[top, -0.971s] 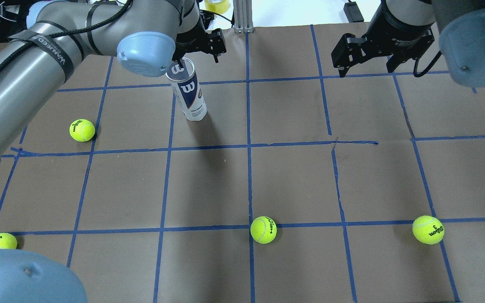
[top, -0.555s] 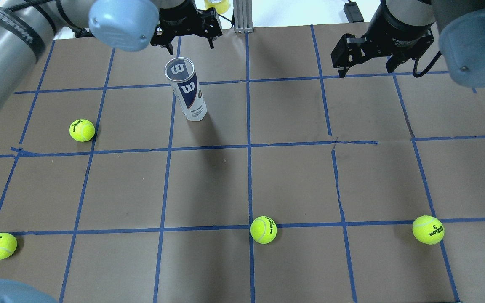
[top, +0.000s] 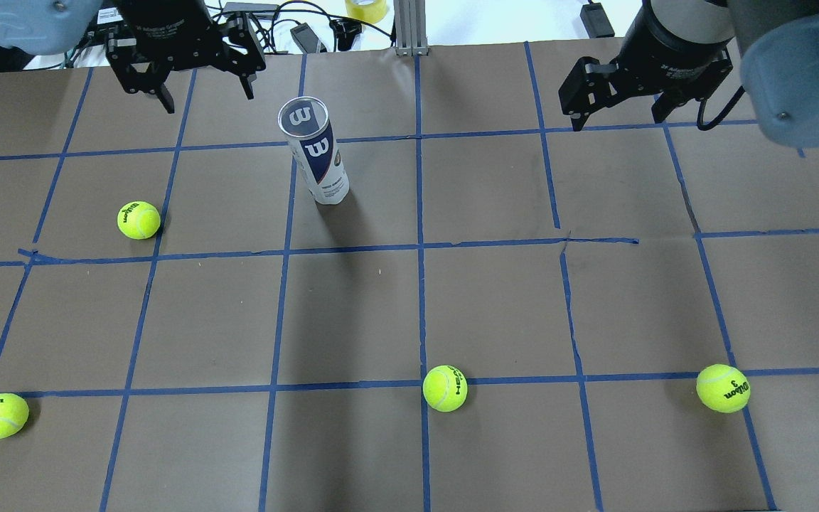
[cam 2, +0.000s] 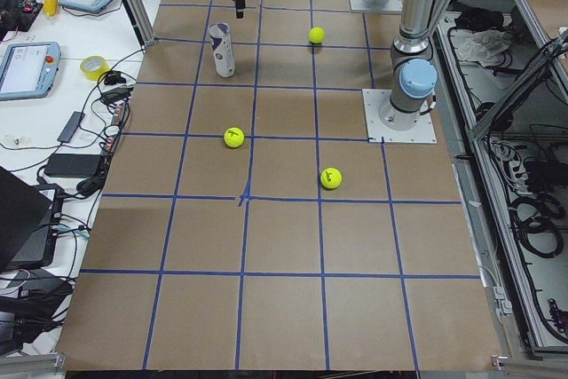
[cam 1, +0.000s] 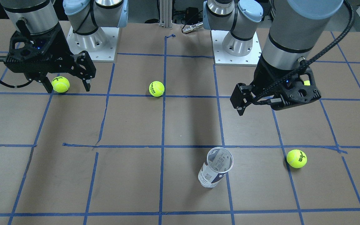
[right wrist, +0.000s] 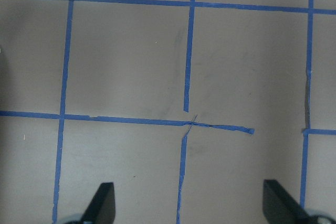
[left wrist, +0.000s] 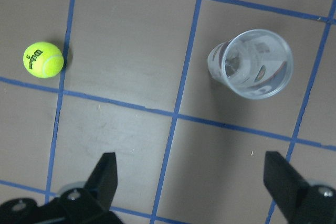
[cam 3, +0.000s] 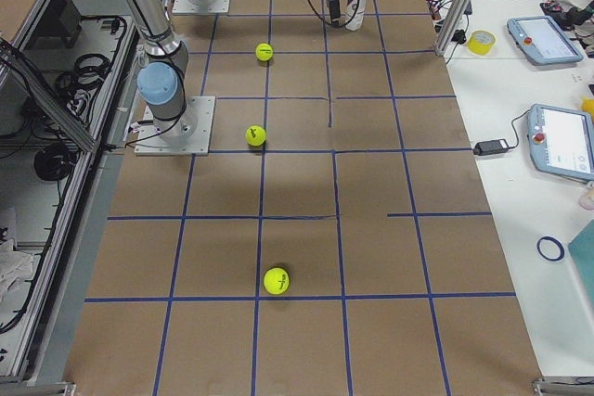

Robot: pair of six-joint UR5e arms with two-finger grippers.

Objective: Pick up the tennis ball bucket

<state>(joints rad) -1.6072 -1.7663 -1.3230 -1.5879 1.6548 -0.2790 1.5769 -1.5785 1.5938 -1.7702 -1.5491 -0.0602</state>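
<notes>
Tennis ball bucket [top: 314, 153] standing on table [top: 495, 306]; left claw [top: 207, 98] and right claw [top: 621, 119] hanging apart from it, spread wide.

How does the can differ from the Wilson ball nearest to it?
The can is a clear cylinder with a white and navy label; the ball is a yellow-green sphere. The can stands much taller than the ball. Both show Wilson marks and rest on the table.
</notes>
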